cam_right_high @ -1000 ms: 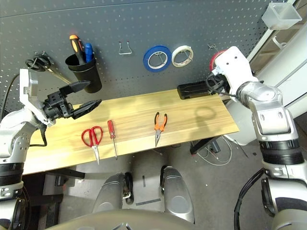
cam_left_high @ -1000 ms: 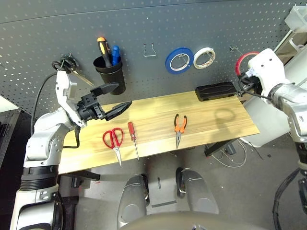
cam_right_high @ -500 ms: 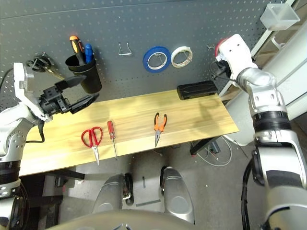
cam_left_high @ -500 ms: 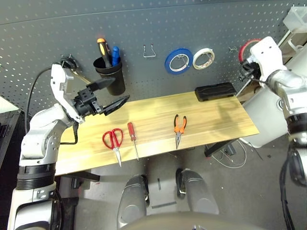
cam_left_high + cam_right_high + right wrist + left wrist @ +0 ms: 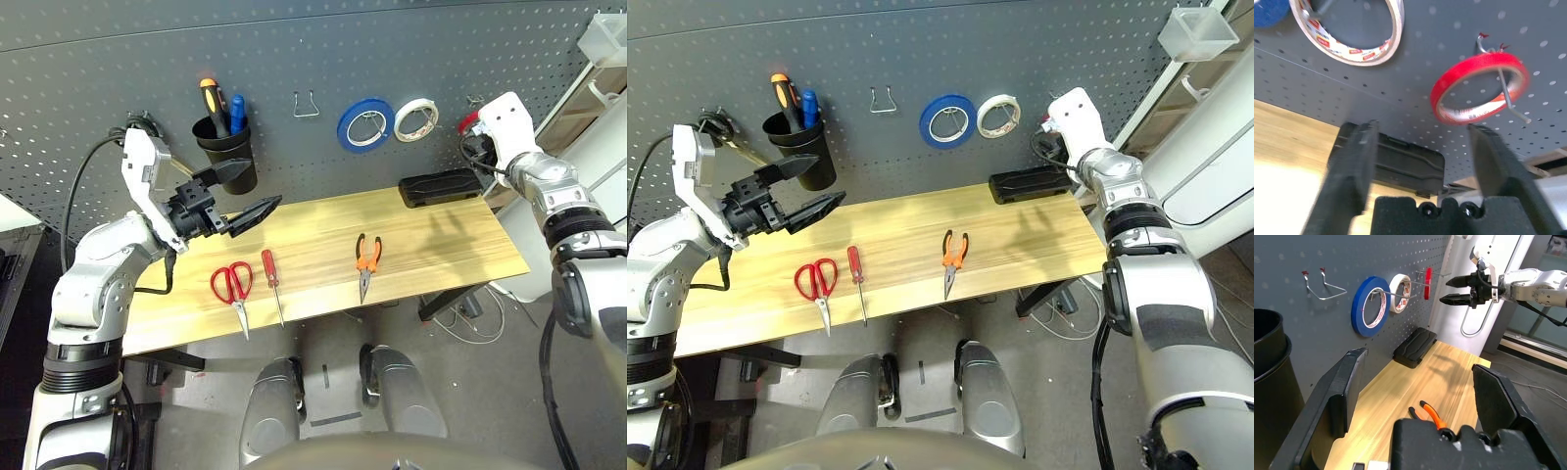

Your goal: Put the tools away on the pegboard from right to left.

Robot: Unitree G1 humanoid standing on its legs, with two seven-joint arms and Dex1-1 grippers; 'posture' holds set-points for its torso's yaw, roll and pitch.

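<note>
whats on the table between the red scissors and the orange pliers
In the left eye view, the small red-handled screwdriver lies between the red-handled scissors and the orange-handled pliers, closer to the scissors; bare wood separates it from the pliers.

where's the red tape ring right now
The thin red tape ring hangs on a metal hook at the pegboard's right end, beside the white tape roll, with the open right gripper just off it.

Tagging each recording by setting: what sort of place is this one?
Most likely a workshop or tool bench. A dark pegboard with hooks holds tape rolls and a black cup of screwdrivers, above a wooden table where pliers and scissors lie.
</note>
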